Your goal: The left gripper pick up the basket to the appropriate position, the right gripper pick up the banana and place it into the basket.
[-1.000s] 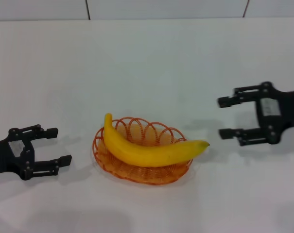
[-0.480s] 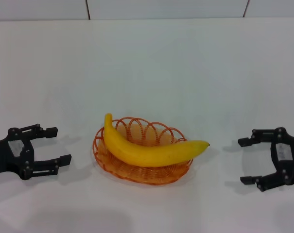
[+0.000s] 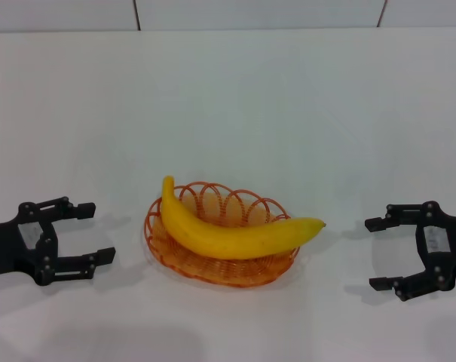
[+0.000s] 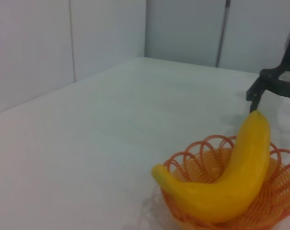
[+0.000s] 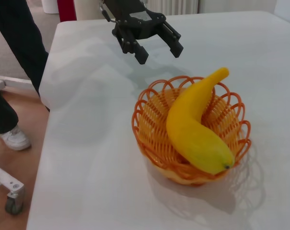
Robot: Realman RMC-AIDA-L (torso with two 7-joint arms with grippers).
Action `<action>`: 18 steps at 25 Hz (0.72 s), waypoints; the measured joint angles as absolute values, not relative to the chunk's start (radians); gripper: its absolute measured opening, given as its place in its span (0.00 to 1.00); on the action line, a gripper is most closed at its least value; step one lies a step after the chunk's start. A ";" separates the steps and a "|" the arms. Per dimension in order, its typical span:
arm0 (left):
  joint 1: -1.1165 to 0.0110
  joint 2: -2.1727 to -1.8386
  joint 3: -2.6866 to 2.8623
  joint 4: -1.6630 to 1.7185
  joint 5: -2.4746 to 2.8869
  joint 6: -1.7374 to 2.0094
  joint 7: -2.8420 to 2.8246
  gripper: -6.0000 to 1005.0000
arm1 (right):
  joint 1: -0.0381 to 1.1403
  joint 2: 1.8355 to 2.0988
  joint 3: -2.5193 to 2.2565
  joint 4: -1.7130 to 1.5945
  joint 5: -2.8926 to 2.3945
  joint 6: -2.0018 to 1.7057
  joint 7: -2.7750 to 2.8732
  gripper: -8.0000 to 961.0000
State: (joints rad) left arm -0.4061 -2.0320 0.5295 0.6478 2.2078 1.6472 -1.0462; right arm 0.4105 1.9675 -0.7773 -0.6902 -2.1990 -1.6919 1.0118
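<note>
The orange wire basket [image 3: 246,269] [image 4: 278,203] [image 5: 152,128] rests on the white table near the front centre. A yellow banana [image 3: 228,234] [image 4: 231,184] [image 5: 195,127] lies across it, its ends resting over the rim on both sides. My left gripper [image 3: 92,231] [image 5: 157,46] is open to the left of the basket, a short gap away, with nothing between its fingers. To the right of the banana's tip, my right gripper [image 3: 375,253] is also open and holds nothing; one of its fingers [image 4: 254,94] shows beyond the banana in the left wrist view.
The white table [image 3: 228,105] stretches back to a tiled wall. In the right wrist view the table's edge [image 5: 41,110] drops to the floor, where a person's legs [image 5: 10,57] and a wheeled frame [image 5: 10,199] stand beside it.
The right gripper came down and toward the front edge from its higher spot right of the basket, then settled low. The left gripper shifted slightly toward the basket. Banana and basket stayed put.
</note>
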 joint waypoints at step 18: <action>-0.425 -2.035 0.533 0.623 2.246 1.637 -1.025 0.84 | 0.439 1.980 -0.712 -0.690 -2.193 -1.704 1.014 0.93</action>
State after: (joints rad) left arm -0.4248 -2.0345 0.5327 0.6228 2.2458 1.6370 -1.0248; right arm 0.4391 1.9801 -0.7121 -0.6903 -2.1934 -1.7043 1.0145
